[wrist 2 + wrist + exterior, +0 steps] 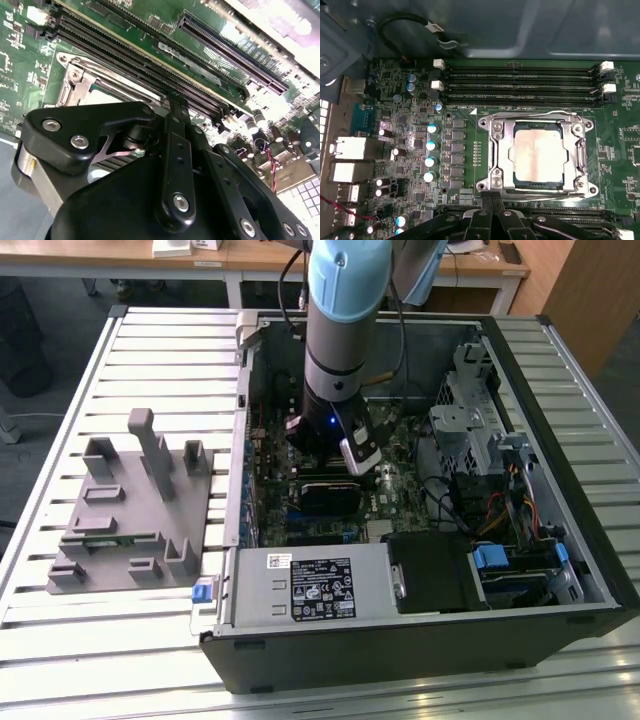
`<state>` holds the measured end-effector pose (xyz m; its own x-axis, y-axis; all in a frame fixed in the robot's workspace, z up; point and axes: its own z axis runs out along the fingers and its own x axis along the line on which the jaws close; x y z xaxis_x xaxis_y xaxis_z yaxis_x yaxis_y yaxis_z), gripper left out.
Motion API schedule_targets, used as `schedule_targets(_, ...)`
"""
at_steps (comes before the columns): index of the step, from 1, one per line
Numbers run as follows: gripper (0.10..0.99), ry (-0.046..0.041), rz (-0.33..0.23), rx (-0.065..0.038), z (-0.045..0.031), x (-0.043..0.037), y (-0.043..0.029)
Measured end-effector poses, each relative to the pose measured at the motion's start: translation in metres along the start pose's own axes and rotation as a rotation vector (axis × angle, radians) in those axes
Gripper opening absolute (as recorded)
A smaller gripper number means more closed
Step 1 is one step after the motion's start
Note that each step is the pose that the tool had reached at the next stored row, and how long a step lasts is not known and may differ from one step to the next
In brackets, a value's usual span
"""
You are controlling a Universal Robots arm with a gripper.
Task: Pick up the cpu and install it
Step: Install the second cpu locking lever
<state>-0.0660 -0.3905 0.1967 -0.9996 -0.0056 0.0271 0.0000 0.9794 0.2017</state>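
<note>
The cpu [538, 152], a flat square chip with a pale silver top, lies inside the metal socket frame [538, 152] on the green motherboard [405, 125]. My gripper [492, 196] hovers just off the socket's edge, fingers pressed together with nothing between them. In the second wrist view the gripper [176, 102] points at the same socket frame [80, 80], beside the memory slots [150, 65]. In the exterior view my arm [335, 360] reaches down into the open computer case [560, 470], over the motherboard.
A grey holder tray [130, 510] with a green memory stick [105, 537] lies on the slatted table at the exterior view's left. Inside the case are a black rectangular block [325, 495], a power supply [315, 585], a drive cage [470, 430] and cables [510, 510].
</note>
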Motion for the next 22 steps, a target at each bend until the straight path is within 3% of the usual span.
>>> schedule_targets(9,0.106,0.0000,-0.001,-0.026,0.0030,0.0041,0.0000)
schedule_targets(17,0.106,-0.0001,-0.001,-0.036,0.0050,0.0047,0.0033)
schedule_targets(22,0.106,0.0001,-0.001,-0.034,0.0053,0.0052,0.0034)
